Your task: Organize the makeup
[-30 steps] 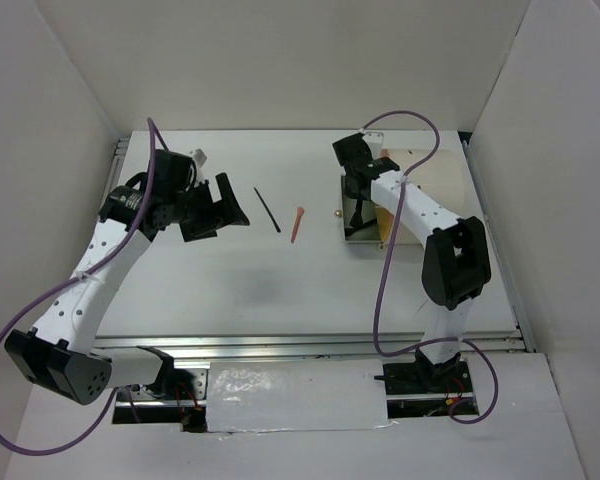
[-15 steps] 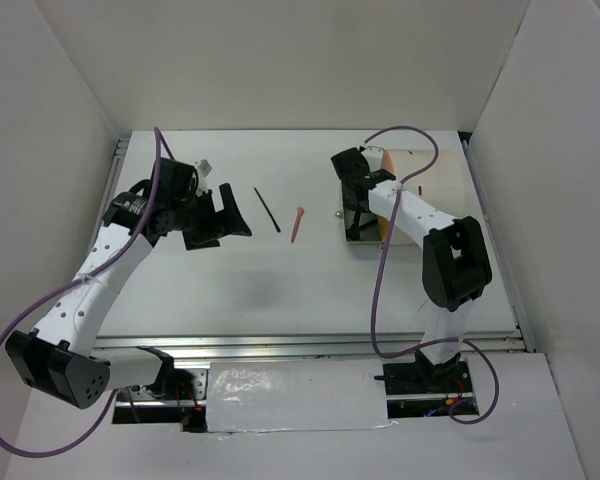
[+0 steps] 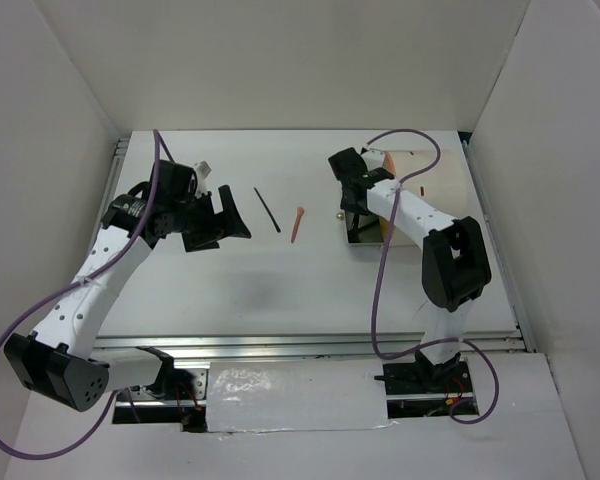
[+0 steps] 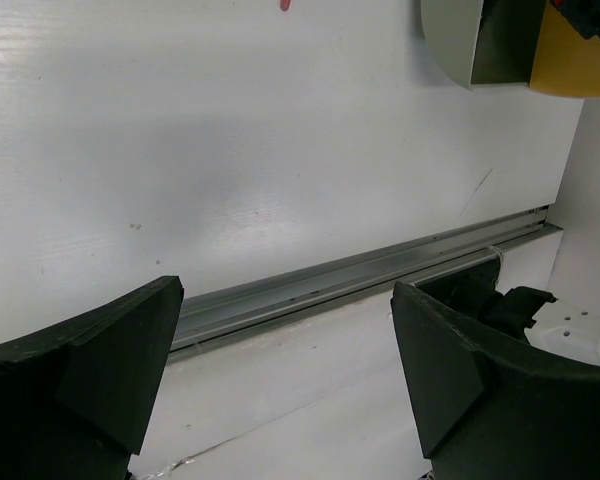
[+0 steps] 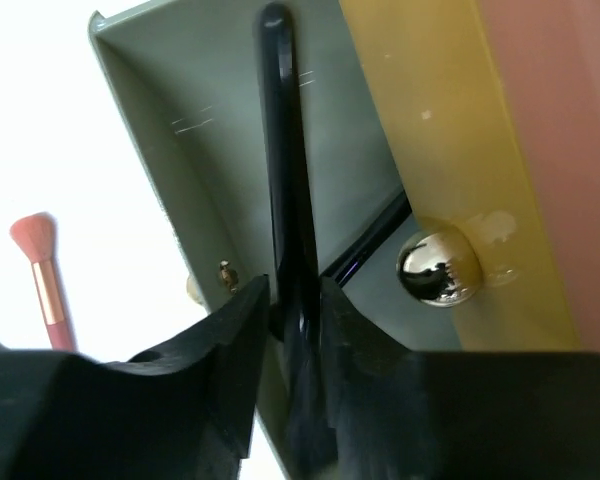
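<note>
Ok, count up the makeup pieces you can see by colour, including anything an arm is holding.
Black sticks: 3 (loose black stick on the table, black stick in the right gripper jaws, black stick in the drawer)
Pink brush: 1
Total: 4

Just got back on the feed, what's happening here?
The right gripper is letting go of a black stick over the open grey drawer of the box. The left gripper hangs open above the table, holding nothing. A thinner black stick and a pink-tipped brush lie on the table between the arms, not yet put away.
</note>
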{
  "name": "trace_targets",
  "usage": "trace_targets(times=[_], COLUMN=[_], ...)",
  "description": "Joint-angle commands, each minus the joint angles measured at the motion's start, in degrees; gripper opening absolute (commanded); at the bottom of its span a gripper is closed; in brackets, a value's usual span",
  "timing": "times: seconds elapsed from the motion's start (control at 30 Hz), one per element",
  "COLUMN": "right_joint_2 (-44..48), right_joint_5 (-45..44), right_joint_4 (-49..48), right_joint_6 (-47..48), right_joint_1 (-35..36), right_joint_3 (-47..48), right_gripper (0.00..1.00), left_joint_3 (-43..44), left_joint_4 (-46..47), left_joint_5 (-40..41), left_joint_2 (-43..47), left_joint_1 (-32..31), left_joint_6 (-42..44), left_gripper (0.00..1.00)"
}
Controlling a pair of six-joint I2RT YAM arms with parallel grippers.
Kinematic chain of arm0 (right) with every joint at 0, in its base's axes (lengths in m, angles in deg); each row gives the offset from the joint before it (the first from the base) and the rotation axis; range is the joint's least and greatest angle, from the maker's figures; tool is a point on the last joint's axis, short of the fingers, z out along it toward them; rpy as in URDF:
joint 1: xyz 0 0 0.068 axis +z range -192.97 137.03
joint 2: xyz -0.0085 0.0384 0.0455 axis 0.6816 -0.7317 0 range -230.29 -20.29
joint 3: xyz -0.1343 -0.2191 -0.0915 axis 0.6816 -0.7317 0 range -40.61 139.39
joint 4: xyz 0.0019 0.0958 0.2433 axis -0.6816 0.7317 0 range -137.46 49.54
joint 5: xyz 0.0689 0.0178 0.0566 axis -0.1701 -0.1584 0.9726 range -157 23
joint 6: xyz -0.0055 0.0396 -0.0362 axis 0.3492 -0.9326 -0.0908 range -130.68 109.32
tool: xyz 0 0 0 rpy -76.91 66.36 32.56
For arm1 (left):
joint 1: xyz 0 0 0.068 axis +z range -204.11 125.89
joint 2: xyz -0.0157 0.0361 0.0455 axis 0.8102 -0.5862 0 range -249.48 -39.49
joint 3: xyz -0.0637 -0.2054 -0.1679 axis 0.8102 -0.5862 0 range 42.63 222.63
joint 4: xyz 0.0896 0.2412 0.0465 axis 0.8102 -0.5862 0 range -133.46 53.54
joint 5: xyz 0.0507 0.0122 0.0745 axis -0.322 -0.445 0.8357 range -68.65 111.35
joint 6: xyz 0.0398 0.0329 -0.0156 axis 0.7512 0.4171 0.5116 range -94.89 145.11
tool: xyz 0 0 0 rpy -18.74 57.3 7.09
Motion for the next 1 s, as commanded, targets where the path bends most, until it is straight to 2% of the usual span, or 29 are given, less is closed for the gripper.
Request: trace_targets(times=[0.0,0.03,0.27,0.33,0.43,0.57,0.67,0.7,0.8,0.9,0.97], right_joint_2=[1.93,2.46,2.64,3.69,5.70,8.78,13.52,14.93,21.34,24.60,26.10], right_joint_5=[-1.90,-1.99,-3.31,-2.78,-1.11,3.88,12.75,16.43,22.50,26.38,26.92], right_joint_4=[1.63,1.64,3.48,3.40,2.60,0.59,-3.88,-4.94,-7.15,-5.40,-2.86], right_joint_6=[-1.98,-1.64,-1.10,-1.10,-1.02,-0.05,3.02,4.16,5.93,5.84,5.75], right_joint_1=[0.26,0.43,0.43,0.69,0.70,1.48,3.15,3.85,5.35,6.06,6.67], right_joint_3=[2.74,3.27,6.43,6.61,6.87,7.58,5.82,4.60,2.66,1.69,0.64], right_gripper=[0.38,0.42,0.43,0.50,0.53,0.53,0.55,0.57,0.76,0.87,0.89], left_joint_3=[0.05,-0.04,-0.83,-0.75,-0.57,0.57,2.59,3.20,6.19,10.32,13.48], left_joint_4=[1.11,1.29,2.26,2.17,1.73,0.50,-0.37,-0.64,-0.73,-1.69,-1.69], left_joint_5=[-1.23,-1.58,-2.98,-2.64,-0.09,3.95,7.11,7.90,11.86,15.37,17.75], left_joint_2=[1.26,1.26,1.00,0.91,1.00,-1.63,-6.28,-7.51,-12.79,-19.11,-24.38], left_joint_1=[0.38,0.38,0.46,0.38,0.46,0.73,0.81,0.81,0.81,0.82,0.81], left_joint_6=[0.95,0.95,0.60,0.68,0.51,-0.81,-1.95,-2.74,-5.38,-8.27,-10.29], left_gripper=[0.99,1.00,0.99,0.99,0.99,0.99,0.99,0.99,1.00,0.99,0.99])
